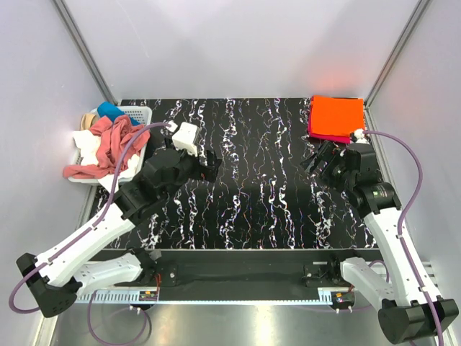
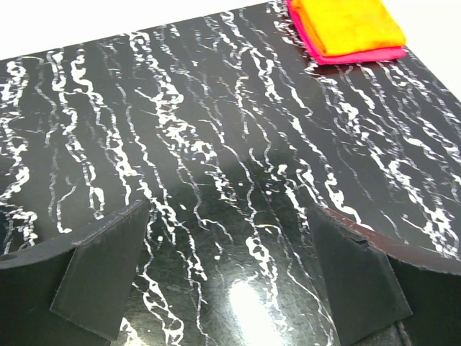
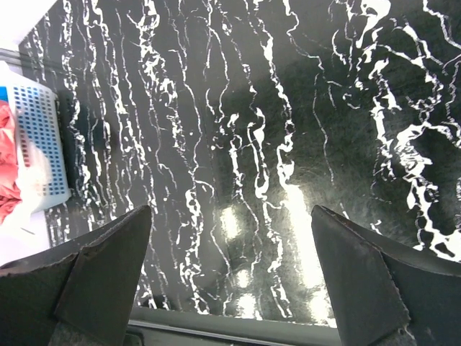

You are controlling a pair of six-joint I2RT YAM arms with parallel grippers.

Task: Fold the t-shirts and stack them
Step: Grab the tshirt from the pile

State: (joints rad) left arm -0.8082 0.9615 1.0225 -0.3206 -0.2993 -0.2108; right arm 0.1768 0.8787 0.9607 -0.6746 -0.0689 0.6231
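Left gripper (image 2: 229, 213), right gripper (image 3: 230, 210) spread; orange t-shirt (image 2: 349, 25) atop magenta t-shirt (image 2: 360, 55).

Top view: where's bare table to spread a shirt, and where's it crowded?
The marbled table is bare between the left gripper and right gripper, from the far edge forward to the near edge. Crowded: far-left basket with the salmon-pink tee spilling out; far-right orange tee stack.

Lab test booth: white panel walls (image 1: 238, 43), marble-print table (image 1: 266, 180).
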